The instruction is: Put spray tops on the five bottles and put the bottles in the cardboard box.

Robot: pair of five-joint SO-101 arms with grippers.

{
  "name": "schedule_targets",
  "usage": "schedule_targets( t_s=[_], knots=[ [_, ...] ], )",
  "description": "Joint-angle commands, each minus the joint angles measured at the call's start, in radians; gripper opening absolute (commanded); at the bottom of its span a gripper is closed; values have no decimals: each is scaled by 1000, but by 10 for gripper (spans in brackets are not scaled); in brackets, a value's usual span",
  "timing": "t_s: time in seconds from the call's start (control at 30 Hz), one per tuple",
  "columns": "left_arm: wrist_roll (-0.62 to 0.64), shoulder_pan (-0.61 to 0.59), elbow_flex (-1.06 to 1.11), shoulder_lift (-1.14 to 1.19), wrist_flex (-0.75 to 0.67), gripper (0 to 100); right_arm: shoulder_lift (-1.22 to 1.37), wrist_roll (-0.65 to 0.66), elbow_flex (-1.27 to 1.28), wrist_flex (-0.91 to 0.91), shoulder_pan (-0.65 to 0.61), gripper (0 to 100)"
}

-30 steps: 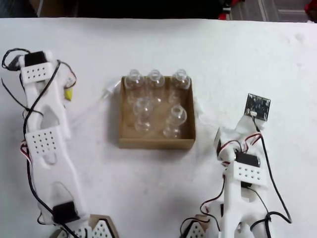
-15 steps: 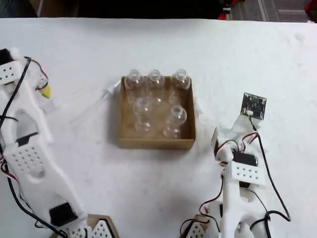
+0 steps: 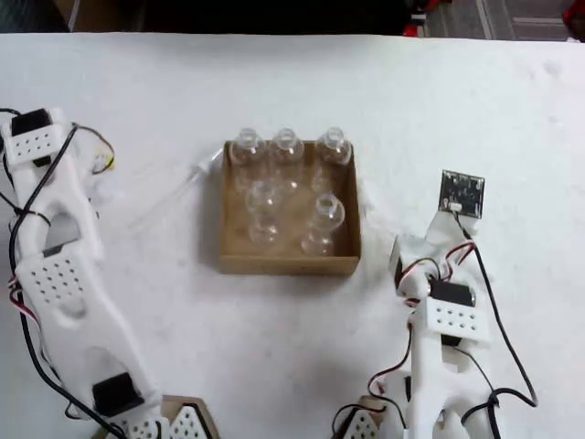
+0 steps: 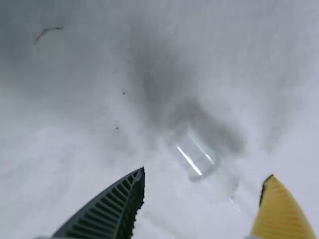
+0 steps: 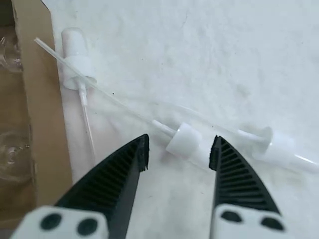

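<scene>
At the table's 9 o'clock side my left pincer (image 4: 204, 175) hangs spread over a clear plastic piece (image 4: 197, 155), seemingly a cap, lying between its fingers, while a spray top (image 3: 196, 172) lies just off the cardboard box's (image 3: 288, 265) 10 o'clock corner, tube trailing toward 8 o'clock. The five bottles (image 3: 286, 146) stand inside the box, apparently still topless. At the box's 4 o'clock my right pincer (image 5: 180, 139), also spread, straddles a second spray top (image 5: 185, 143) near the box wall, its tube slanting across the gap, which I judge the readier pick.
</scene>
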Motion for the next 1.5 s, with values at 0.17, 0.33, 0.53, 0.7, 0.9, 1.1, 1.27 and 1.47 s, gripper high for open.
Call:
schedule_targets(
  t_s=[0.17, 0.33, 0.53, 0.7, 0.9, 1.1, 1.27, 1.47],
  knots=[
    [31, -64, -161, 65, 17, 286, -15, 18, -3, -16, -12, 180],
    [26, -67, -224, 137, 17, 134, -15, 18, -3, -16, -12, 180],
    [-6, -65, -295, 200, 32, 52, -13, 20, -3, -16, -12, 180],
    [-25, -35, -423, 202, 190, 120, -13, 20, -3, -16, -12, 180],
    [-23, -18, -437, 208, 187, 177, -13, 20, -3, -18, -13, 180],
    [-18, -18, -437, 214, 186, 177, -13, 21, -3, -18, -13, 180],
    [-18, -5, -436, 229, 184, 177, -13, 21, -3, -18, -13, 180],
    [-18, 4, -445, 278, 184, 177, -13, 21, -3, -16, -13, 180]
  ],
)
